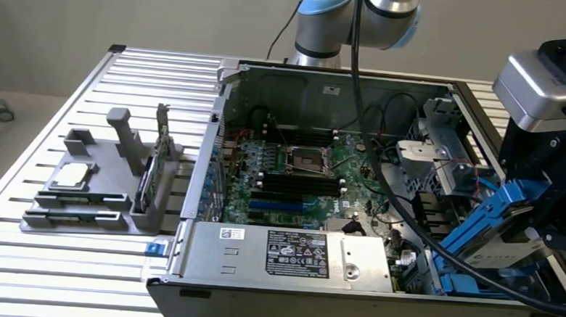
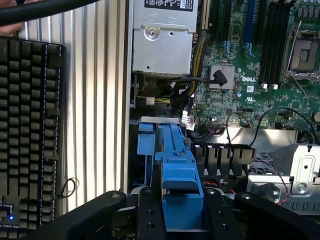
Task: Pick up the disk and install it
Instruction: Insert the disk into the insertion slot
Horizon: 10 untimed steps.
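The disk (image 1: 504,252) is a silver-grey drive with a white label, clipped in a blue rail frame (image 1: 497,213). It hangs tilted over the front corner of the open computer case (image 1: 213,198), at the exterior view's right. My gripper (image 1: 540,215) is opening around it. In the wrist view, the blue frame (image 2: 177,170) runs out from between my black fingers (image 2: 150,215), with my gripper (image 2: 182,222) opening at its sides. Its far end reaches over the blue drive bay (image 2: 147,150) inside the case.
The motherboard (image 1: 302,174) and the silver power supply (image 1: 288,253) lie in the case. Black cables (image 1: 406,216) cross beside the bay. A grey holder (image 1: 86,206) with a small chip and an upright card stands at the exterior view's left. A keyboard (image 2: 30,130) lies beside the case.
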Each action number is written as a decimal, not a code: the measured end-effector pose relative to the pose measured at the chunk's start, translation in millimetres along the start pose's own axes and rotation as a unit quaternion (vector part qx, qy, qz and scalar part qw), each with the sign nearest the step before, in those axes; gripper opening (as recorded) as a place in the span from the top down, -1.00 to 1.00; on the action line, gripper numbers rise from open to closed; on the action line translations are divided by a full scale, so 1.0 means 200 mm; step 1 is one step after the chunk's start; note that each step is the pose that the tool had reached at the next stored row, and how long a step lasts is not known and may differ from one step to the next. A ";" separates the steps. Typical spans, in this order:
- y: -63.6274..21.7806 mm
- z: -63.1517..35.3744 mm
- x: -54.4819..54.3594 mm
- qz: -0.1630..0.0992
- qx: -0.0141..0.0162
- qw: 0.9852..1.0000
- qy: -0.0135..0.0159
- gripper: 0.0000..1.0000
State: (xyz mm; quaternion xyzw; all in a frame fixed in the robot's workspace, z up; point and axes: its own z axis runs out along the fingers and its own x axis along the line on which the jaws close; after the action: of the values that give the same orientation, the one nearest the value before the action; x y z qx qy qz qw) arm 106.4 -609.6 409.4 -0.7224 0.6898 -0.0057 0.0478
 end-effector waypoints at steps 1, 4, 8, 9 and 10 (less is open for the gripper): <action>0.000 0.001 0.00 0.000 0.000 1.000 0.000 0.35; 0.000 0.005 0.00 -0.002 0.000 1.000 -0.001 0.35; 0.001 0.012 0.00 -0.004 0.000 1.000 -0.002 0.35; 0.001 0.015 0.00 -0.004 0.000 1.000 -0.002 0.35; 0.001 0.017 0.00 -0.005 0.000 1.000 -0.002 0.35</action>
State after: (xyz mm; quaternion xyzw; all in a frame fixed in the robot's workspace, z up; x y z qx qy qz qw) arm 106.4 -609.6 405.9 -0.7259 0.6860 -0.0041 0.0492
